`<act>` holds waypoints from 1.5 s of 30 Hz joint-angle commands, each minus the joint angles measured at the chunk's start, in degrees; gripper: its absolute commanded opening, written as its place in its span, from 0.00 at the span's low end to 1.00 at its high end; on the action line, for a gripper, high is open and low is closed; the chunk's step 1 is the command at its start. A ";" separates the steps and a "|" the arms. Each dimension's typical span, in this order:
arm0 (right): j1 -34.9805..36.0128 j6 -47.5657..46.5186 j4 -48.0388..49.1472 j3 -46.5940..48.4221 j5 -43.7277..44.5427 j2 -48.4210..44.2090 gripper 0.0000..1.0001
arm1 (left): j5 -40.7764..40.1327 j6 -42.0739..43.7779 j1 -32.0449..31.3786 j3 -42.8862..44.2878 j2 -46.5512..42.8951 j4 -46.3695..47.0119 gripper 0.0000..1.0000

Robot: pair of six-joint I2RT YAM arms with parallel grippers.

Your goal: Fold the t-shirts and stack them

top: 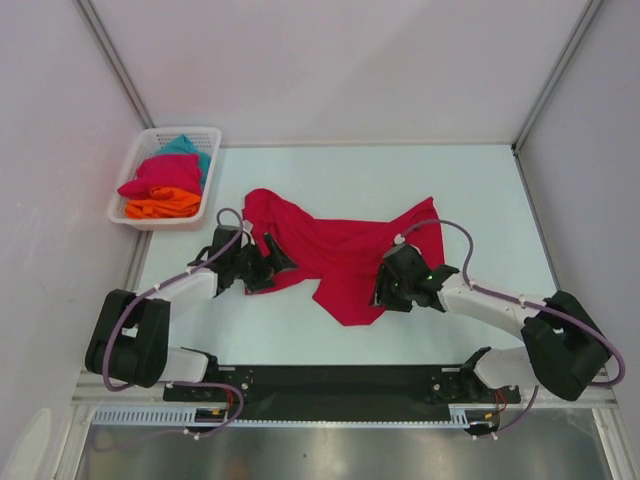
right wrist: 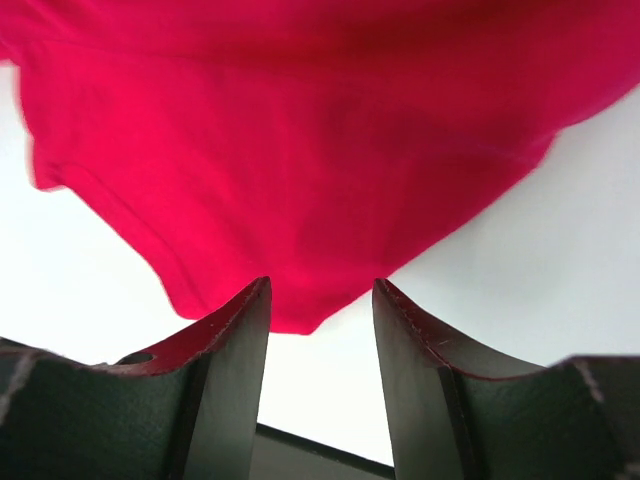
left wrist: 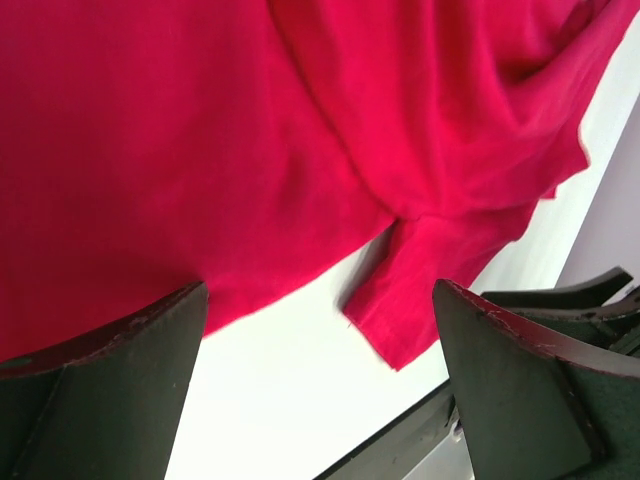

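Crimson t-shirt [top: 340,250] lies rumpled; left hand [top: 278,254] gapes, seemingly empty.

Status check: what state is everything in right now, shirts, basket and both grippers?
Red shirt: loose on the table, crumpled, unfolded.
Basket shirts: pink, orange, teal, bunched, unfolded.
Basket: upright, loaded.
Left gripper: wide open, empty, at the shirt's edge.
Right gripper: closing on the shirt's hem.

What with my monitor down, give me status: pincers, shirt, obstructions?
Left pincer open, empty, beside crimson t-shirt. Right pincer closing on its near edge. Shirt crumpled, unfolded. Nothing blocking.
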 commanded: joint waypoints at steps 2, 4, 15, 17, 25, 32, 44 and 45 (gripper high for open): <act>4.98 3.27 3.41 2.58 2.87 6.34 0.50 | -0.92 -2.05 -1.99 -3.02 -1.69 6.30 0.99; 6.74 3.80 4.29 3.02 2.87 8.19 0.50 | -1.09 -1.79 -1.99 -3.46 -1.60 6.39 0.99; 10.35 4.77 7.54 5.39 1.81 16.46 0.20 | -0.92 -0.73 -1.99 -3.46 1.04 7.09 0.99; 10.35 4.60 7.37 5.66 2.16 16.46 0.00 | -0.83 -0.73 -1.99 -3.46 1.21 7.44 0.95; 10.44 2.23 -2.54 12.41 8.74 9.44 0.00 | -0.03 -0.38 -1.99 -2.41 -0.89 6.22 0.00; 10.09 -1.64 -15.64 24.63 16.57 -2.69 0.00 | -2.15 0.67 -1.99 -1.18 -5.90 1.21 0.00; -16.51 -15.96 -9.35 41.48 9.29 11.43 0.00 | -2.41 0.94 -1.99 -2.05 -10.02 -2.57 0.00; -17.94 -16.49 -9.07 43.78 8.15 14.59 0.00 | -2.41 1.02 -1.99 -2.23 -10.91 -3.27 0.00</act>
